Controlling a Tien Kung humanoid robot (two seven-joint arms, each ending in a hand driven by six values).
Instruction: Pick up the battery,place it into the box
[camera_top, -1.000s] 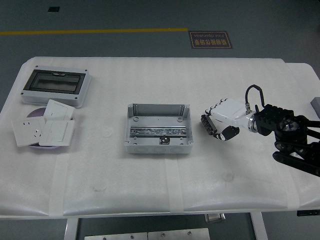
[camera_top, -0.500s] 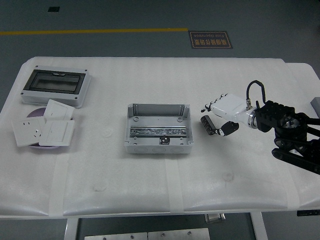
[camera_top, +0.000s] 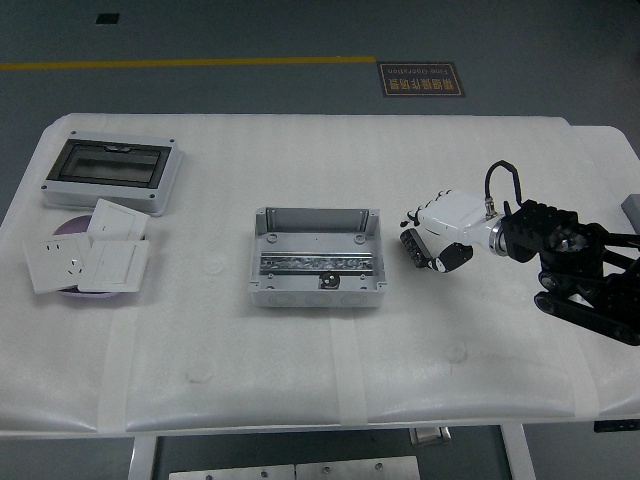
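Observation:
An open grey box lies at the table's middle, with a metal rail across its floor. A small dark round thing sits at the rail's front edge inside the box. My right hand, white with black fingers, hovers just right of the box with its back turned up. Its fingers are curled and a dark block, likely the battery, is between them and the thumb. Its black arm comes in from the right edge. No left arm shows.
A grey enclosure with a dark window stands at the back left. In front of it, white switch and socket plates lie over a purple disc. A grey object pokes in at the right edge.
My right hand has shifted slightly and rolled at the wrist, staying beside the box's right side. The dark thing in the box has not moved.

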